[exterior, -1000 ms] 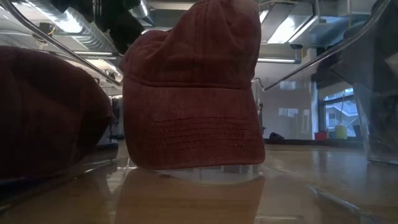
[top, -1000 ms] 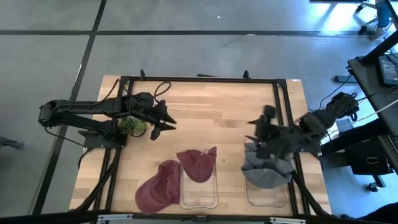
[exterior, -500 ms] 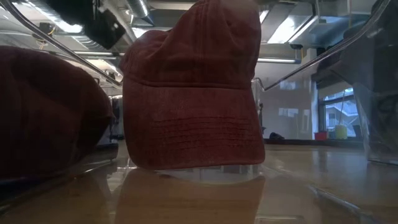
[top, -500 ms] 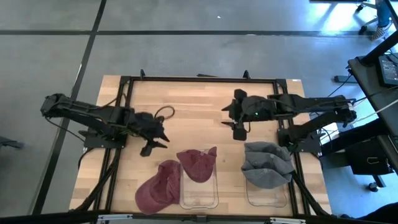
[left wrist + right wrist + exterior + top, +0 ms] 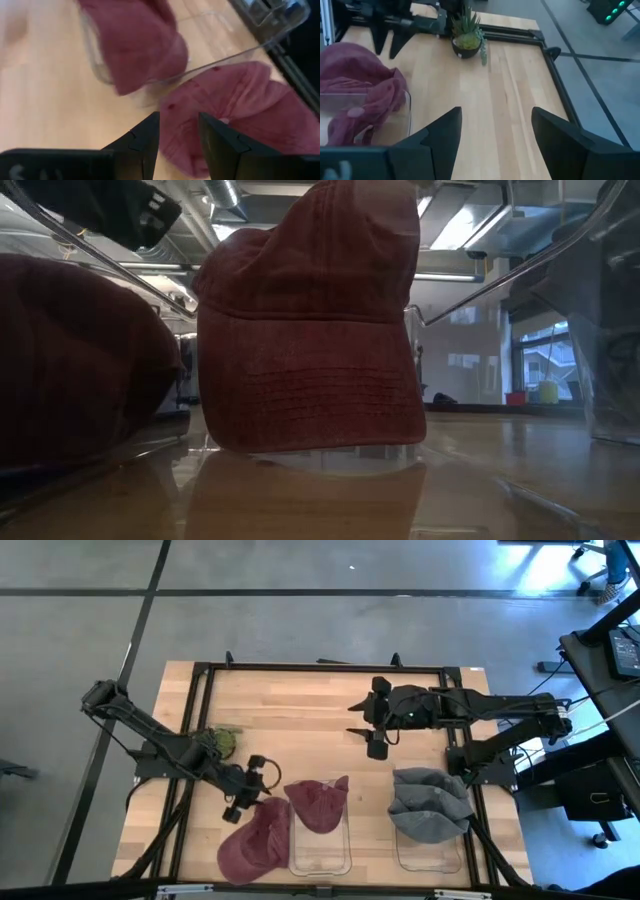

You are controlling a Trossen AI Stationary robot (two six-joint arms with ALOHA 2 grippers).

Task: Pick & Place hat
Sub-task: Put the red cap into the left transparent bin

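A dark red hat [image 5: 255, 840] lies flat on the table near its near-left corner, also seen in the left wrist view [image 5: 240, 115]. My left gripper [image 5: 240, 802] is open and hangs over that hat's far-left edge, its fingers [image 5: 150, 135] astride the edge. A second red hat [image 5: 320, 802] is draped over the far wall of a clear bin [image 5: 322, 855]. It fills the low view [image 5: 310, 330]. A grey hat [image 5: 430, 805] rests on a second clear bin. My right gripper [image 5: 372, 735] is partly open above the middle of the table.
A small potted plant [image 5: 222, 740] stands at the table's left side behind my left arm and shows in the right wrist view [image 5: 466, 42]. A black frame [image 5: 320, 668] runs round the table. Bare wood [image 5: 310, 725] lies between the two grippers.
My left gripper has swung from beside the plant toward the near edge and now hangs over the red hat on the table. My right gripper has drawn away from the grey hat toward the far edge and the left. The hats have not moved.
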